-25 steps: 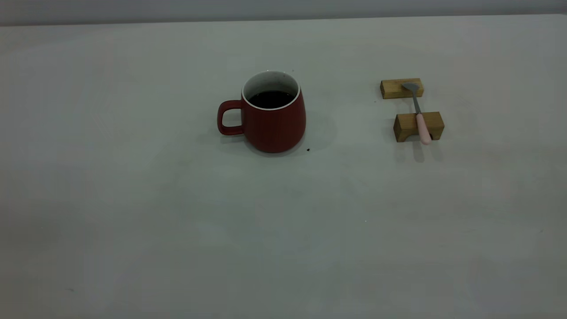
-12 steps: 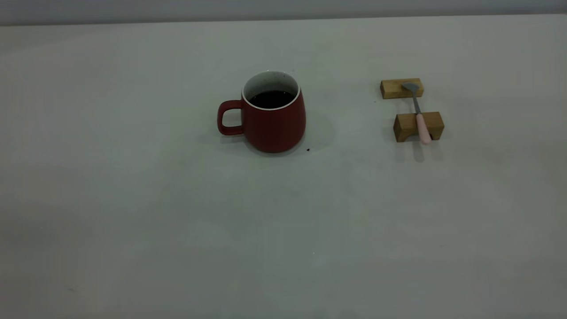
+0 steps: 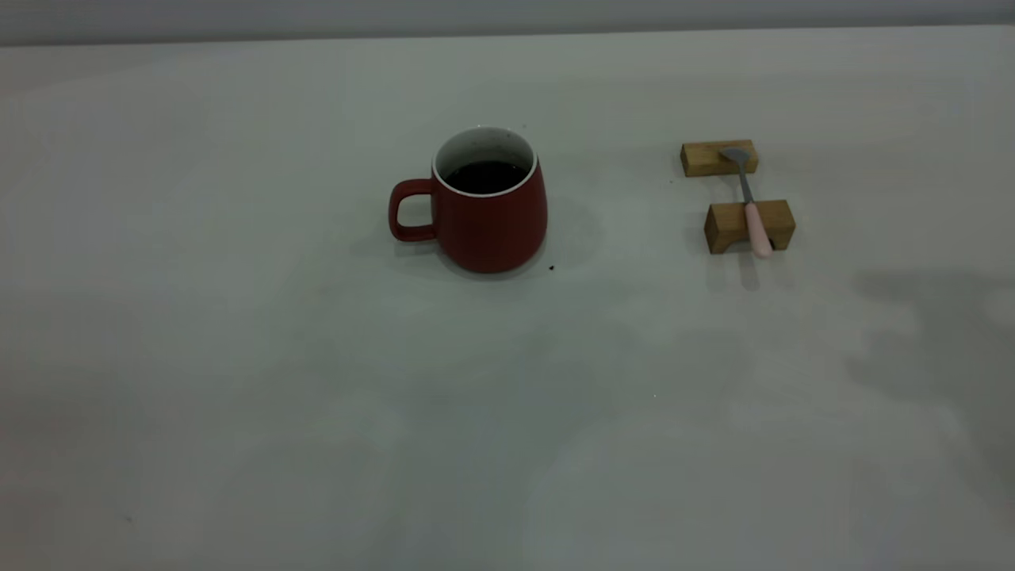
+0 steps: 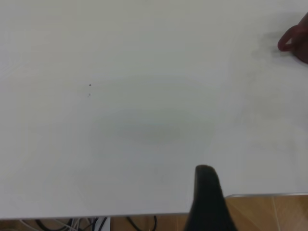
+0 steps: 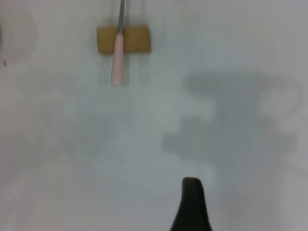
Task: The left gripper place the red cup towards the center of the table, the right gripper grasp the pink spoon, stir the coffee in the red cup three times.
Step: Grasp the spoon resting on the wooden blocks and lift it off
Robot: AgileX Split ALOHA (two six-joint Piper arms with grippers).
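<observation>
Pale grey table (image 3: 238,396) holds the red cup (image 3: 492,214) near its middle, while the pink spoon (image 3: 756,228) bridges two wooden blocks (image 3: 749,226), handle raised for grasping; neither gripper's jaws can be judged.

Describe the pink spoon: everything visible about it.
The pink spoon is small and slim, with a pale pink rounded handle and a grey metal neck and bowl. It lies bridged across two tan wooden blocks: the bowl rests on the farther block, the handle crosses the nearer one and overhangs it. It sits right of the red cup. No gripper touches it.
</observation>
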